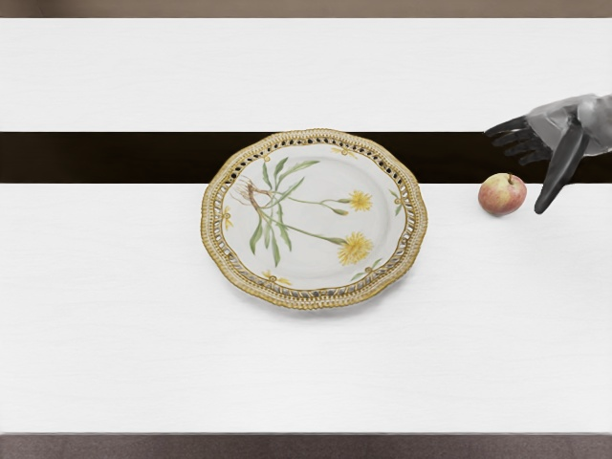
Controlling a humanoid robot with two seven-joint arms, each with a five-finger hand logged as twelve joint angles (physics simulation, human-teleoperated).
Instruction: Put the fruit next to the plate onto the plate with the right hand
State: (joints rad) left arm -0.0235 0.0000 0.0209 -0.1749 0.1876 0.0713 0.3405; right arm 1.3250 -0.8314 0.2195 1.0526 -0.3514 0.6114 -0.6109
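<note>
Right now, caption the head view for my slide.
Open right hand hovers beside an apple, not yet touching it, on the white table right of the floral plate.

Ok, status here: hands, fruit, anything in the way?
Right hand open beside the apple, not gripping; left hand not in view. Apple on table, right of the plate. Nothing between apple and plate.

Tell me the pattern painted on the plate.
The plate bears yellow flowers on green stems; clearest in the head view.

White table (115,335) w/ dark band (96,158) across; floral plate (413,228) at ctr, fruit (501,194) (prob. apple) near its right, not touching.
</note>
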